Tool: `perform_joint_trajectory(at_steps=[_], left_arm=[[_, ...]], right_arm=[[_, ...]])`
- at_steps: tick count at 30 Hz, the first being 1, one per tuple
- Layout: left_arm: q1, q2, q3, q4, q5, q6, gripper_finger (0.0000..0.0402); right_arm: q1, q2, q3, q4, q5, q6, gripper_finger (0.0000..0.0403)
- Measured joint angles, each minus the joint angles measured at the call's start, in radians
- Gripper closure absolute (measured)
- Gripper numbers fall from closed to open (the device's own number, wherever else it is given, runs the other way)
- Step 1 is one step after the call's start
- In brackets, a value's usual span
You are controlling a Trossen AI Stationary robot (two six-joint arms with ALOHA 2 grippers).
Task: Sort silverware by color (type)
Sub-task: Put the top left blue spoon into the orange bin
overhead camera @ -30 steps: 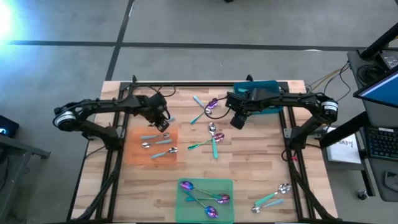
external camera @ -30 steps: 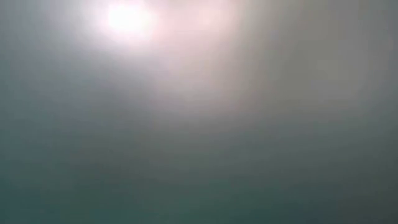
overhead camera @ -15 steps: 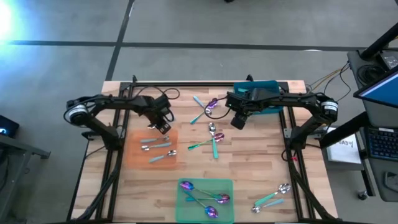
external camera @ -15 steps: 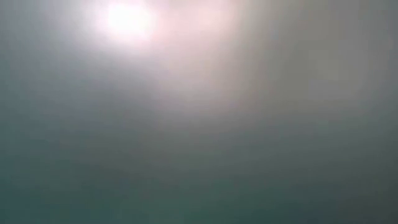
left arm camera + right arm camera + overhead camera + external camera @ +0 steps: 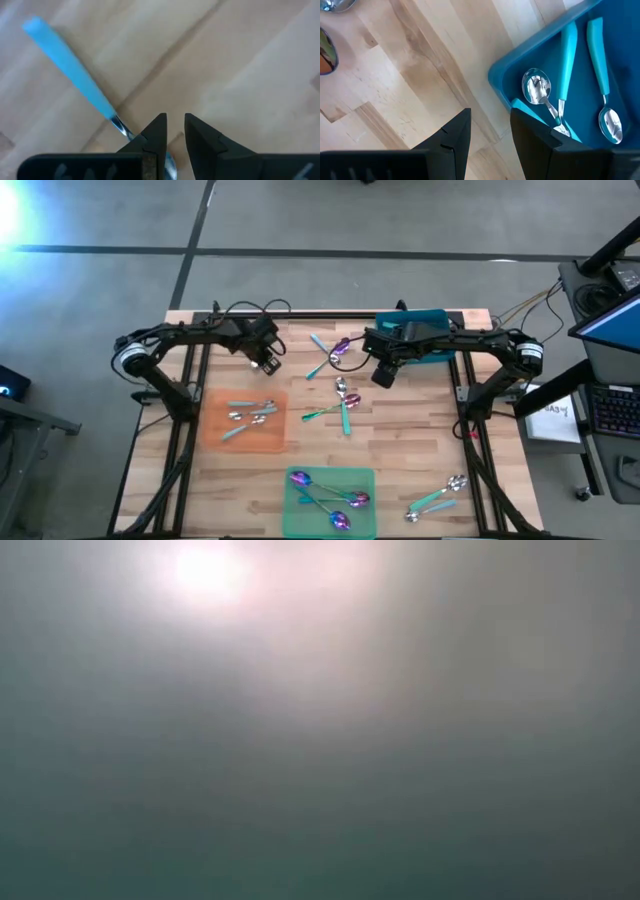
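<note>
**Left arm pulled back off orange mat, right arm unchanged**

Compared with a second earlier, we saw the left gripper (image 5: 268, 363) had moved away from the orange mat (image 5: 212, 430) toward the far edge of the worktop (image 5: 400, 455). It now hung over bare wood just beyond the mat. The silver spoons on the mat (image 5: 247, 416) had shifted slightly and lay loose, about three of them, handles pale blue and teal. The right gripper (image 5: 381, 376) had not moved; it hung beside the teal bin (image 5: 432, 315).

In the left wrist view the left gripper's fingers (image 5: 156, 132) stood close together with a thin gap and nothing pinched between them. A pale-blue-handled utensil (image 5: 70, 65) lay on the wood just under them, its metal neck passing beside one fingertip; we could not tell whether they touched. The right gripper's fingers (image 5: 455, 135) were spread apart and empty, over the wood next to the bin, with silver-headed, teal-handled spoons in the bin (image 5: 567, 65).

The rest of the silverware lay scattered: a mixed cluster mid-worktop (image 5: 340, 395) with silver and purple heads, two crossed pieces near the far edge (image 5: 328, 352), purple-headed spoons on the green mat (image 5: 330, 495), and a silver pair at the near right corner (image 5: 440, 498). The low view showed only glare and haze.
</note>
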Motion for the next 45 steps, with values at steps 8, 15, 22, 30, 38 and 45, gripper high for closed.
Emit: perform_joint_trajectory(at_steps=[8, 15, 22, 30, 38, 45], left_arm=[[0.016, 0.012, 0.003, 0.004, -0.045, -0.008, 0.0351], [0.039, -0.005, 0.003, 0.004, -0.102, -0.041, 0.0351], [0.084, 0.006, -0.015, 0.008, -0.138, -0.076, 0.0351], [0.109, 0.064, -0.016, 0.024, -0.031, -0.099, 0.0352], [0.107, 0.045, -0.020, 0.028, -0.087, -0.121, 0.0351], [0.106, -0.030, -0.017, 0.020, -0.088, -0.117, 0.0351]], right_arm=[[0.000, 0.000, 0.000, -0.005, 0.000, -0.001, 0.0275], [0.000, 0.000, 0.000, -0.006, 0.000, -0.014, 0.0275], [0.000, 0.000, 0.000, -0.007, 0.000, -0.019, 0.0275], [0.000, 0.000, 0.000, -0.007, 0.000, -0.029, 0.0275], [0.000, 0.000, 0.000, -0.008, 0.000, -0.028, 0.0275], [0.000, 0.000, 0.000, -0.009, 0.000, -0.028, 0.0275]])
